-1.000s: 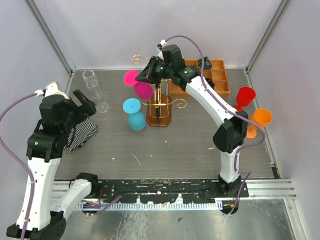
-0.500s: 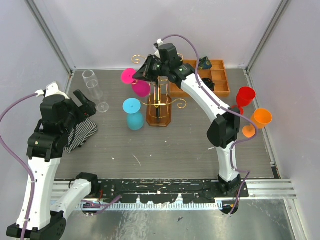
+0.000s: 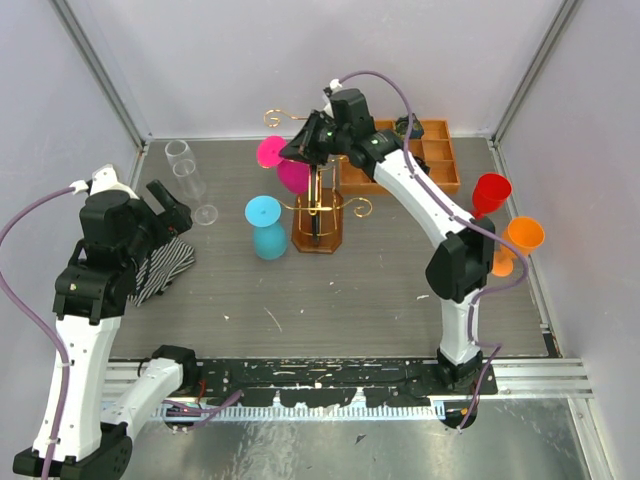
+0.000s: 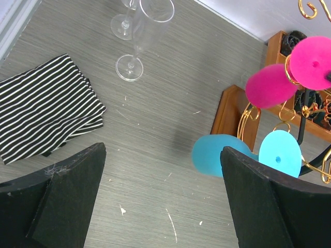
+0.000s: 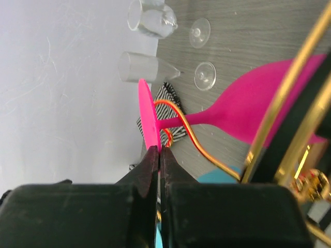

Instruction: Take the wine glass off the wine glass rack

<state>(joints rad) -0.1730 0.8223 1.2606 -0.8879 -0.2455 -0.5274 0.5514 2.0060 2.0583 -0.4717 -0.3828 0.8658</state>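
Note:
The wine glass rack [image 3: 318, 205] is a gold wire stand on a brown wooden base, at the back middle. A pink wine glass [image 3: 291, 176] hangs by its stem on an upper left scroll arm. My right gripper [image 3: 297, 150] reaches over the rack and is shut on the rim of the pink glass's foot [image 5: 147, 119]. In the right wrist view the gold wire [image 5: 207, 155] curls round the stem just behind the right gripper [image 5: 158, 152]. My left gripper [image 4: 160, 155] is open and empty, over bare table at the left [image 3: 170, 200]. The pink glass also shows in the left wrist view [image 4: 269, 85].
A blue glass [image 3: 268, 235] sits at the rack's lower left. Clear glasses [image 3: 187, 170] stand at the back left, with a striped cloth [image 3: 160, 265] nearer. An orange-brown compartment tray [image 3: 425, 160] is behind the rack. A red glass [image 3: 490, 192] and an orange glass [image 3: 522, 237] are at the right.
My right gripper swung left along the rack arm, then back to the right, and the pink glass moved with it. The left arm has not moved.

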